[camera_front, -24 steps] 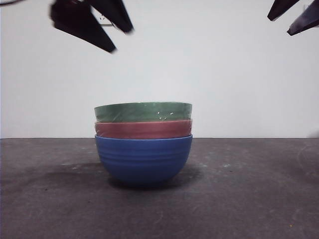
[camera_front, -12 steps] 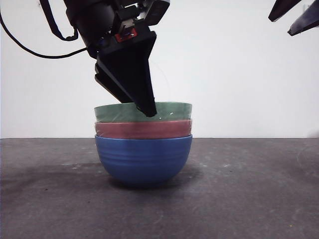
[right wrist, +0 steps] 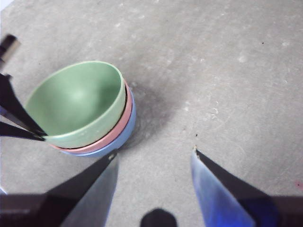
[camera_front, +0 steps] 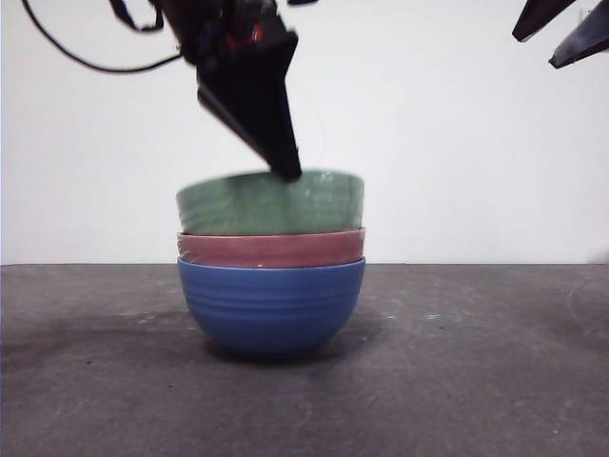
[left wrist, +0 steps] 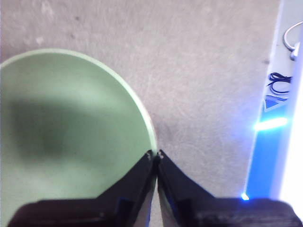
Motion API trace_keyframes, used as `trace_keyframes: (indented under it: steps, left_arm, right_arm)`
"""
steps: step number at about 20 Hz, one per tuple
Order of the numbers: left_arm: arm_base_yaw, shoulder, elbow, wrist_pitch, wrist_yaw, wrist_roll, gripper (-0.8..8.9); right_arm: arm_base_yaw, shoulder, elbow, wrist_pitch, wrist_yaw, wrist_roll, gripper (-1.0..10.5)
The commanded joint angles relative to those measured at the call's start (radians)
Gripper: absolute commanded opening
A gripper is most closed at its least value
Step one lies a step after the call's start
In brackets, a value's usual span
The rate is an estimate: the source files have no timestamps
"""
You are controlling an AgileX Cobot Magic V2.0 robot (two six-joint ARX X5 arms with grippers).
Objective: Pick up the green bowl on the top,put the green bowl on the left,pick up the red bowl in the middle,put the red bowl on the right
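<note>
Backdrop: plain white wall behind a dark grey bench (camera_front: 495,381).
Stack: green bowl (camera_front: 271,203) on top, part-raised out of the red bowl (camera_front: 271,249), which nests in the blue bowl (camera_front: 271,305).
Left gripper (left wrist: 155,153): jaws closed to a thin slit on the green bowl's rim, one jaw inside the wall, one outside.
Bowl from jaws: its body hangs directly below and spreads to one side of the pinch; round, no long axis.
Right gripper (right wrist: 154,158): jaws wide apart, holding nothing, high and well clear of the stack.
Room: bare bench on both sides; the lift must clear the red rim.
</note>
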Motion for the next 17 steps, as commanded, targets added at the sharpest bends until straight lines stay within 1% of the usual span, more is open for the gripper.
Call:
trace_keyframes:
  steps: [1,3,4,7,8,10,12,13,15,17]
  left_arm:
    - [-0.011,0.004,0.06,-0.042,0.004,0.022,-0.08]
    - [-0.012,0.004,0.111,-0.091,-0.001,0.028,-0.08]
    - [-0.013,0.004,0.143,-0.116,-0.027,0.028,-0.08]
    - [-0.013,0.002,0.267,-0.237,-0.156,0.019,-0.08]
    - [-0.012,-0.01,0.299,-0.276,-0.189,-0.003,-0.08]
    - [-0.011,-0.058,0.312,-0.308,-0.23,-0.081,-0.08]
    - [-0.001,-0.112,0.311,-0.368,-0.238,-0.17,-0.08]
    - [0.005,-0.138,0.303,-0.39,-0.263,-0.219,-0.09]
    - [0.005,-0.201,0.238,-0.388,-0.338,-0.29,-0.09]
    - [0.005,-0.267,0.124,-0.346,-0.357,-0.356,-0.09]
  right_arm:
    - [0.002,0.002,0.002,0.008,0.001,-0.006,2.5]
    - [0.002,0.002,0.002,0.008,0.001,-0.006,2.5]
    - [0.003,0.002,0.002,0.008,0.001,-0.006,2.5]
    - [0.002,0.002,0.002,0.008,0.001,-0.006,2.5]
    - [0.002,0.002,0.002,0.008,0.002,-0.006,2.5]
    - [0.002,0.002,0.002,0.008,0.002,-0.006,2.5]
    - [0.002,0.002,0.002,0.008,0.003,-0.008,2.5]
    - [0.002,0.002,0.002,0.008,0.003,-0.009,2.5]
    - [0.002,0.002,0.002,0.008,0.005,-0.009,2.5]
    - [0.002,0.002,0.002,0.008,0.005,-0.009,2.5]
